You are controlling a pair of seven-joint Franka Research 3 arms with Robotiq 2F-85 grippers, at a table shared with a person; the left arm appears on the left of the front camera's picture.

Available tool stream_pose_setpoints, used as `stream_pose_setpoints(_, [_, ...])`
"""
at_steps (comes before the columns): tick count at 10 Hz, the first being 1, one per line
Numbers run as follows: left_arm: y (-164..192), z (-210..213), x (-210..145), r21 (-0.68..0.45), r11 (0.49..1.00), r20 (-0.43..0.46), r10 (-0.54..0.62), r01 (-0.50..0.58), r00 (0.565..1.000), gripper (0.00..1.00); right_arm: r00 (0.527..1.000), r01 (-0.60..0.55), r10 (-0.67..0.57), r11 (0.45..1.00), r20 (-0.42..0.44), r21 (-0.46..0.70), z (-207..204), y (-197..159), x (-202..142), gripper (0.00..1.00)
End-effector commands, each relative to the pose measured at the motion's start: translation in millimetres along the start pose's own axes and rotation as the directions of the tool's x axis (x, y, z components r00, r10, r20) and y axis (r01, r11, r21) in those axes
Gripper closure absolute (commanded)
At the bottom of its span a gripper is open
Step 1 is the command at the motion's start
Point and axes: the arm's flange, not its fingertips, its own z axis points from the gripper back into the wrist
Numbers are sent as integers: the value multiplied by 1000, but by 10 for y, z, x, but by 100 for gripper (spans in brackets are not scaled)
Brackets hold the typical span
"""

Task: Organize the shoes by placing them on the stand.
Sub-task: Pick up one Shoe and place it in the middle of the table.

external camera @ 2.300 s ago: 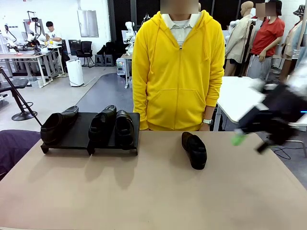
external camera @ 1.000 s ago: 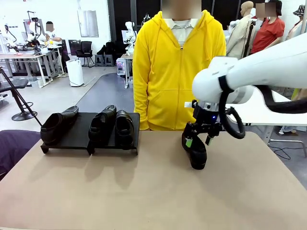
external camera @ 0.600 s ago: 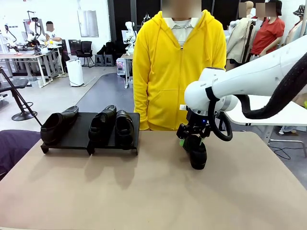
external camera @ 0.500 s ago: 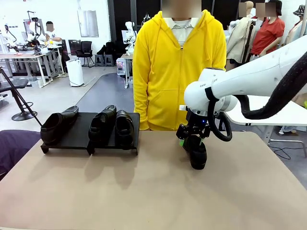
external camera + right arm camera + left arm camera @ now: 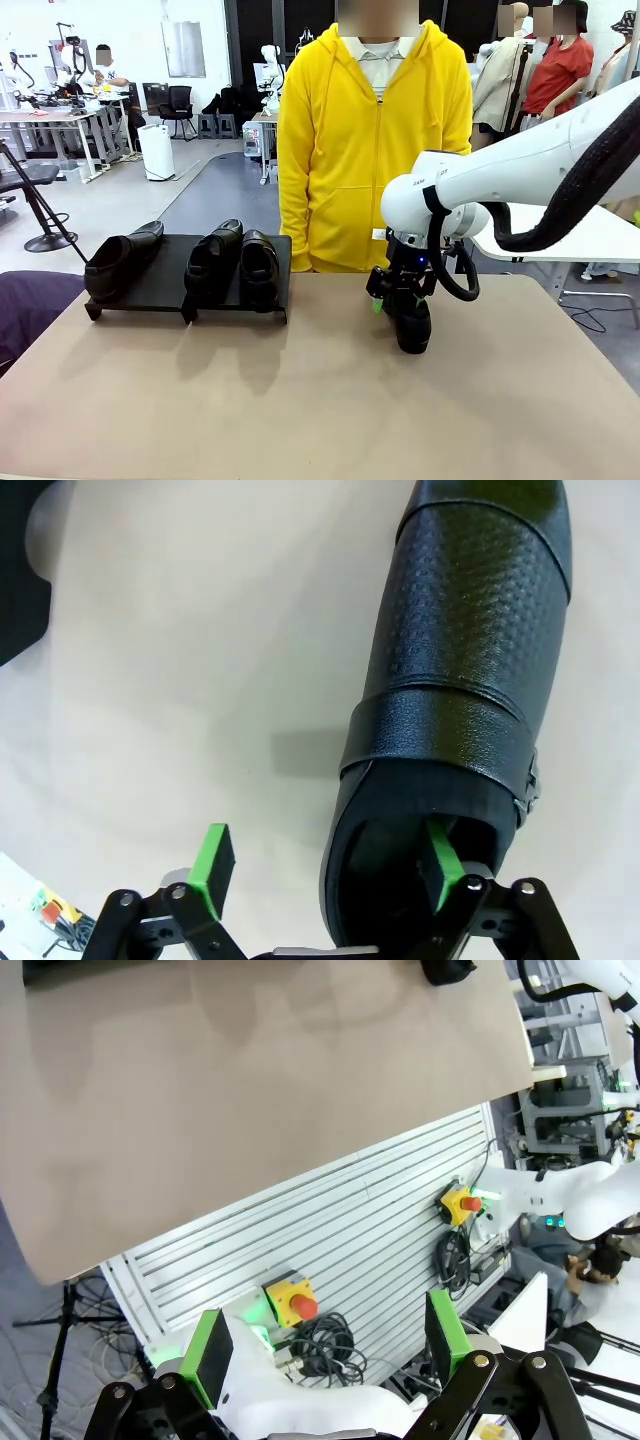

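Right gripper (image 5: 391,301) at loose shoe (image 5: 410,324); three shoes (image 5: 222,262) on stand (image 5: 165,290).

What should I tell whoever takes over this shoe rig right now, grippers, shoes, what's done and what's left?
Right gripper: open, down at the heel end of the loose shoe, one finger inside the shoe's opening, the other outside over the table; not clamped yet.
Left gripper: open, holding nothing, off the near table edge.
Stand: three shoes on it, one on the left platform, two on the right platform.
Done: three of four shoes placed.
Left: close on the loose shoe and set it in the free spot on the left platform.
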Motion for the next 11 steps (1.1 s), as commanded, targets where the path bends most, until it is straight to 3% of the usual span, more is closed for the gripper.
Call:
stream_pose_setpoints(1, [16, 6, 3, -9, 1000, 11, -11, 11, 1000, 0, 1000, -6, 6, 1000, -3, 0, 36, 30, 83, 84])
stream_pose_setpoints(2, [16, 6, 3, -9, 1000, 11, -11, 11, 1000, 0, 1000, -6, 6, 1000, -5, 5, 38, 39, 91, 100])
stream_pose_setpoints(9, [16, 6, 3, -9, 1000, 11, -11, 11, 1000, 0, 999, 25, -25, 1000, -24, 1, 93, -14, 131, 100])
stream_pose_setpoints(11, [16, 6, 3, -9, 1000, 11, -11, 11, 1000, 0, 995, 51, -49, 998, -82, 24, 191, -105, 94, 100])
